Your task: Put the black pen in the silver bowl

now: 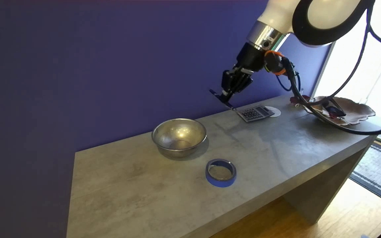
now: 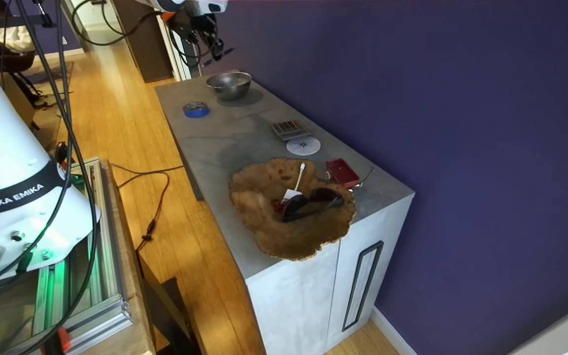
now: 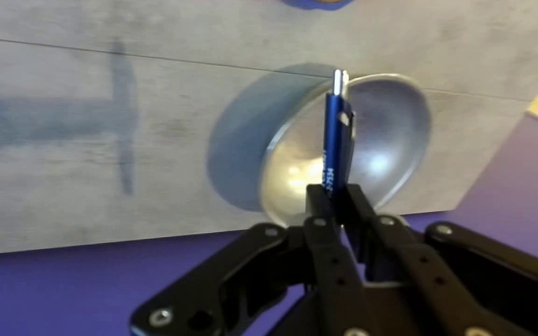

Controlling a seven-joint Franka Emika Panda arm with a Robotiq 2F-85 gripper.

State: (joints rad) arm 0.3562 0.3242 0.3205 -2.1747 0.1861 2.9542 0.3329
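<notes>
In an exterior view, the arm (image 1: 278, 15) slants down toward seven o'clock, its tool (image 1: 226, 96) clamped on the pen (image 1: 215, 94); the silver bowl (image 1: 179, 137) sits toward eight o'clock.

Probably an office or lab: calculator (image 1: 255, 113), seated person (image 2: 15, 39), frame-mounted robot base (image 2: 5, 153)

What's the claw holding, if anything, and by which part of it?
The pen, pinched roughly mid-length by the claw; both exterior views show it sticking out on either side of the grip.
</notes>
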